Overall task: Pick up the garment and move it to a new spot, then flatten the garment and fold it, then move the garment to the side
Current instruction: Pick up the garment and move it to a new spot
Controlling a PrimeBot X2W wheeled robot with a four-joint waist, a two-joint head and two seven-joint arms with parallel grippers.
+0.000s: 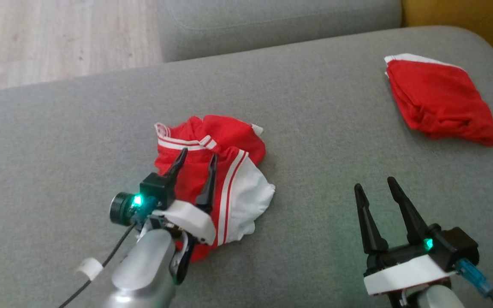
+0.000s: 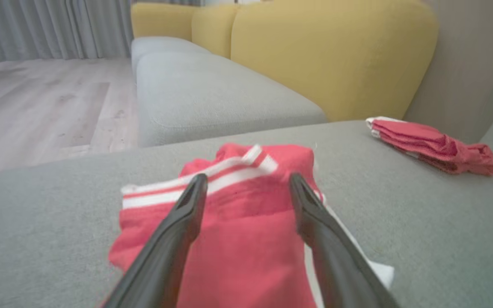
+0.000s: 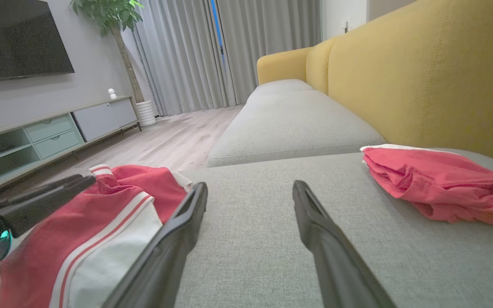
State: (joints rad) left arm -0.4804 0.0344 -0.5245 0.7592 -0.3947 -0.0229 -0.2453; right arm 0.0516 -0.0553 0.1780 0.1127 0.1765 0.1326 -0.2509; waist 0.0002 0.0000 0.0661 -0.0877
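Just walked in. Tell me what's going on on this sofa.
A two-armed robot is working on a crumpled red-and-white garment that lies in a heap on the grey sofa cushion. Its left gripper is over the heap with its jaws open, clamping nothing. The right gripper hovers open above bare cushion off to the side. A second red garment lies folded near the far right corner. The heap is not yet flattened or folded.
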